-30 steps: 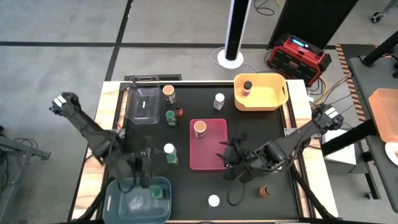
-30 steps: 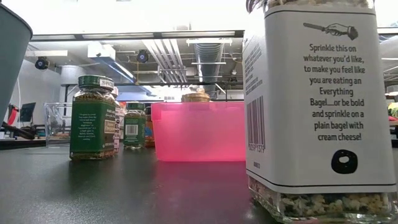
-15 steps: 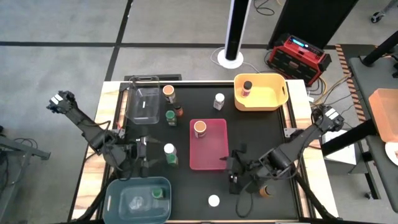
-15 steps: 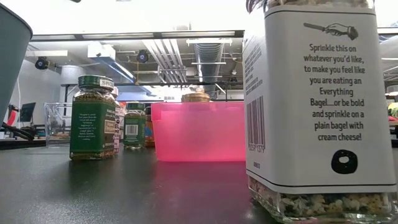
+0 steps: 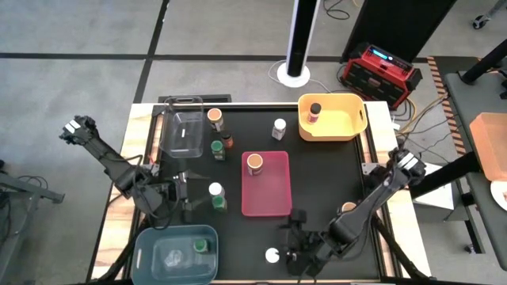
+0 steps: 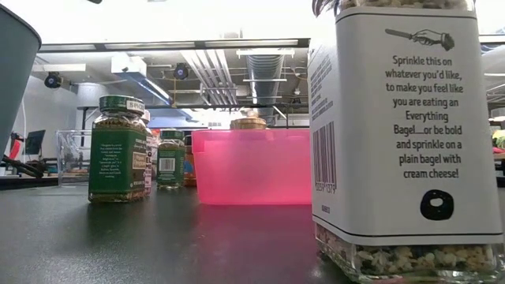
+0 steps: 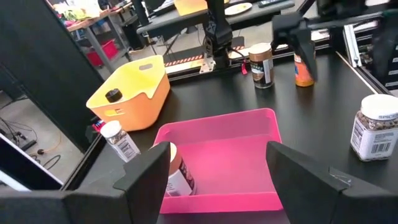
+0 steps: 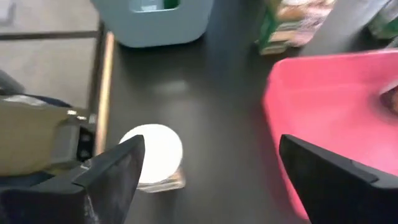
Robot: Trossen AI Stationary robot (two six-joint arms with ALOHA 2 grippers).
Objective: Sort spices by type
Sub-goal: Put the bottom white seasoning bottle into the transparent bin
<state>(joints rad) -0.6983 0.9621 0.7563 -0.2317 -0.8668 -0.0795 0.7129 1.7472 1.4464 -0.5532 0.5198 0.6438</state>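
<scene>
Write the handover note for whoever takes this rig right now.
Left pincer: open, empty, above the table, facing the pink bin.
Right pincer: open, empty, beside the white-lid jar at the near edge.
Done: green-lid jar in the blue bin, orange-lid jar in the pink bin, dark-lid jar in the yellow bin.
Left: the other jars on the table; clear bin holds no jar.

Bagel seasoning jar [image 6: 406,134]: lid cut off by the low view's top edge.
Blue bin [image 6: 14,71]: the whole bin shows.
Pink bin [image 8: 336,106]: clear, whole in the high view.
Green-labelled jars [image 8: 292,25]: blurred, labels unreadable.
</scene>
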